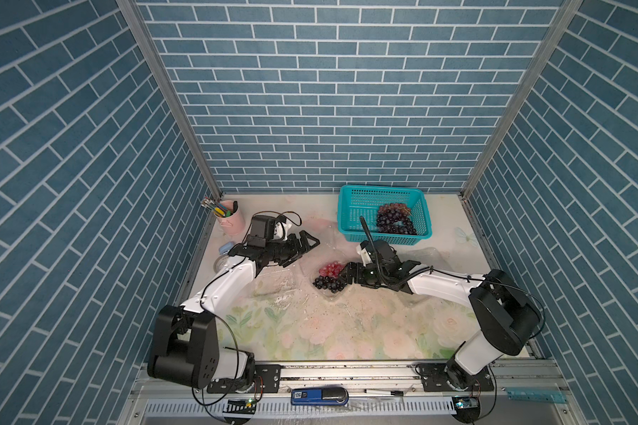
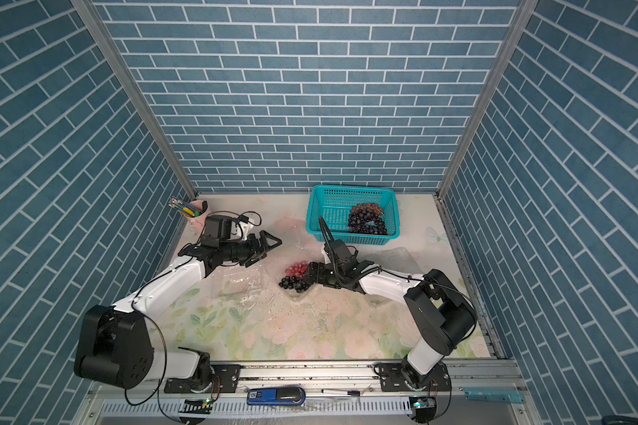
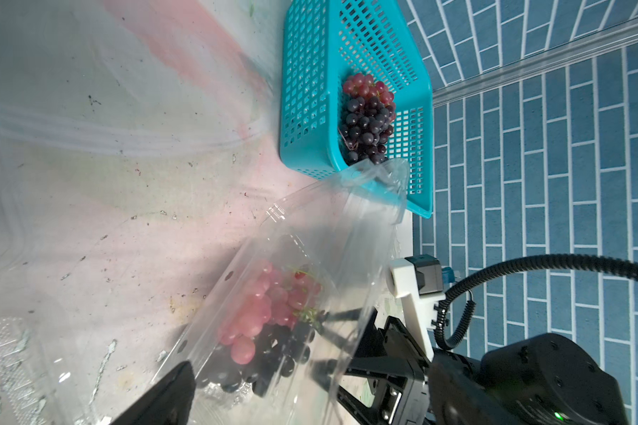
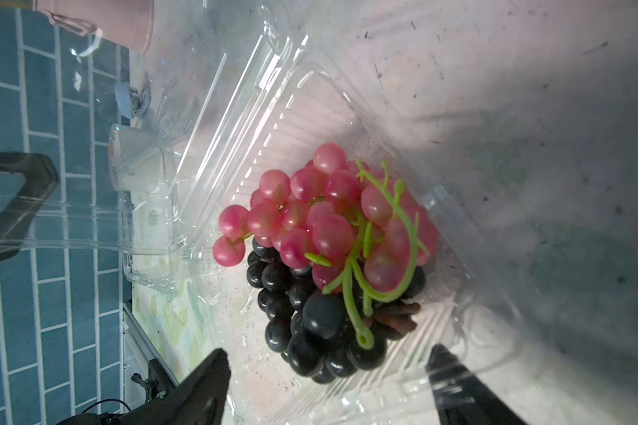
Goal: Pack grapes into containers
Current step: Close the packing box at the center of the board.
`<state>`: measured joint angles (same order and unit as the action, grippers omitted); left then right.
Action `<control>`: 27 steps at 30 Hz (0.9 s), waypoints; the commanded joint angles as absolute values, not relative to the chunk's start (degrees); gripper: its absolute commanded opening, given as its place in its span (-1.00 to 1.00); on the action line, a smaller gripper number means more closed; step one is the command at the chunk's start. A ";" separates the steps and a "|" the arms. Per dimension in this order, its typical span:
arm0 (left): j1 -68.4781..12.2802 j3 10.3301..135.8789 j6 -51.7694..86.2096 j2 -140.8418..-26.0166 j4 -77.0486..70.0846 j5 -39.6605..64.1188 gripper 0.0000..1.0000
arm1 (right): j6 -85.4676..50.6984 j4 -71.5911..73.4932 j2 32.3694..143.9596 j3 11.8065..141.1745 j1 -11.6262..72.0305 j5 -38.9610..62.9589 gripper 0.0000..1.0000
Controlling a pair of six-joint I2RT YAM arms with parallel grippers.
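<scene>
My right gripper (image 1: 343, 278) gapes wide and empty at the clear box's (image 4: 310, 103) 3 o'clock edge, since the grapes (image 4: 325, 254) already lie inside it, mid-table. My left gripper (image 1: 304, 250), fully open and empty, hangs at its 10 o'clock, clear of the lid. A second bunch (image 1: 395, 219) sits in the basket (image 1: 361, 200) at 1 o'clock. Scuffed floral tabletop (image 1: 328, 331), blue brick walls (image 1: 347, 92).

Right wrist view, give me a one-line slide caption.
Open right gripper facing pink and black grapes lying in a clear plastic box.
</scene>
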<state>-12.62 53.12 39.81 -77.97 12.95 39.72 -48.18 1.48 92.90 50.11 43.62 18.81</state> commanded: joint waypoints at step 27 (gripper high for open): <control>-29.58 51.30 52.11 -87.88 -3.74 31.69 0.99 | -60.94 24.58 82.91 30.38 30.43 25.11 0.48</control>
<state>-28.10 52.51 50.26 -86.52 0.12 33.39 -56.47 19.40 83.83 32.21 31.68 23.99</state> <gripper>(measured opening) 0.995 0.748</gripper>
